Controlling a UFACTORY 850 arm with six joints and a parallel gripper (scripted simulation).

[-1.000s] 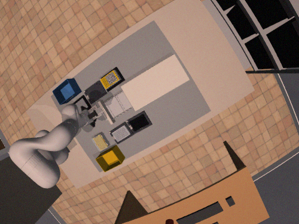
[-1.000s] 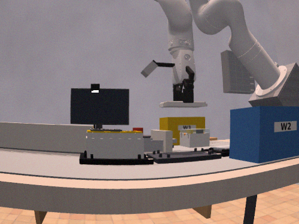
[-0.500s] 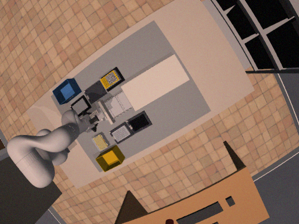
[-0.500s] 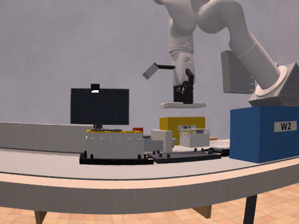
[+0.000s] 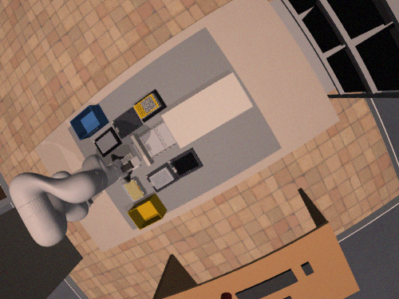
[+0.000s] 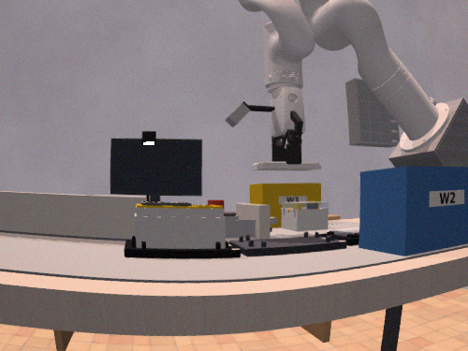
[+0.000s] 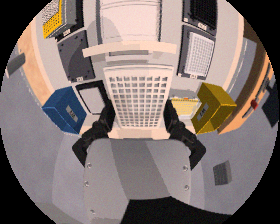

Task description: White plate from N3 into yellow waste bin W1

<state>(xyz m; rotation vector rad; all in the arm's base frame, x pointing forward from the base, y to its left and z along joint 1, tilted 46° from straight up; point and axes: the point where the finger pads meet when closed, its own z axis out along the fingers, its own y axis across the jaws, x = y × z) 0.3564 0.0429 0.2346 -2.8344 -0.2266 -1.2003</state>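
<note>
The plate (image 7: 139,97) is a flat white well plate with a fine grid of wells and a plain rim, held level. The gripper (image 7: 139,125) is clamped on its 2 long edges, dark fingers wide apart, well above the bench (image 6: 234,276).

The exterior view shows the height: the plate (image 6: 286,166) hangs under the gripper (image 6: 286,156), above the rim of W1 (image 6: 269,197). The wrist view shows W1 (image 7: 213,108) off to the plate's right, so the plate seems not yet over it. From the top, the arm (image 5: 60,187) hides most of the plate.

Between plate and W1 (image 5: 147,211) lies a pale yellow tray (image 5: 133,190). The blue bin W2 (image 6: 412,208) stands on the far side from W1. The cooler (image 6: 180,226) sits left of W1 in the exterior view.
</note>
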